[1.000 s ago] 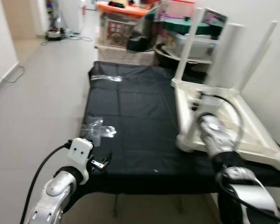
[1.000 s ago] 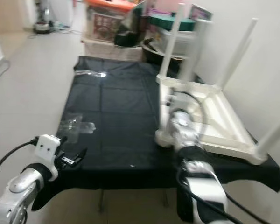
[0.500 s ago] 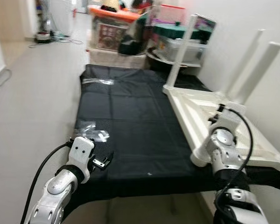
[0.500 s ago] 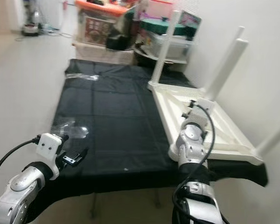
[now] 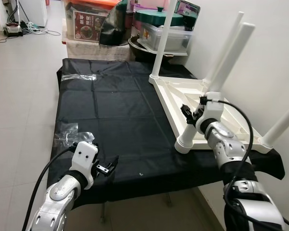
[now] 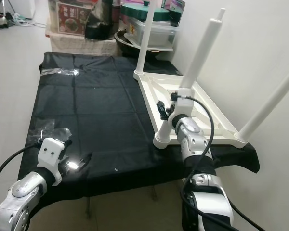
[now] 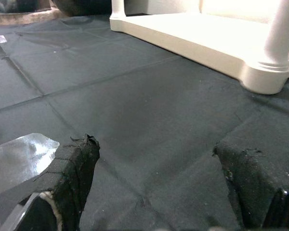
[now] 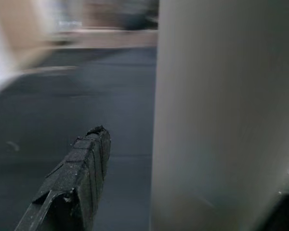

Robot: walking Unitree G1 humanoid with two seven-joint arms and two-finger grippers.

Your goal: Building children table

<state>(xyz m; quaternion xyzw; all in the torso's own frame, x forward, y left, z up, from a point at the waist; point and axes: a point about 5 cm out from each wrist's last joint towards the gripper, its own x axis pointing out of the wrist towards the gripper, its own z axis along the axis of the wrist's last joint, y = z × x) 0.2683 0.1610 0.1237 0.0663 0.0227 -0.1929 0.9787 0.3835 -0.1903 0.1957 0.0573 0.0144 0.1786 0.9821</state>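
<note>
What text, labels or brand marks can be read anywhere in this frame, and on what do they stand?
No text can be read here.
Red box behind the black-covered table: printed label and picture, too small and blurred to read.
Clear storage bin beside it: no readable label.
Upturned white children's table, left gripper and right gripper: no marking seen.

Left pincer (image 7: 154,178) open; right (image 5: 189,111) seemingly too.

I cannot see the near table leg (image 5: 201,115) fully; my right arm (image 5: 221,144) hides its middle. In the right wrist view everything is blurred.
</note>
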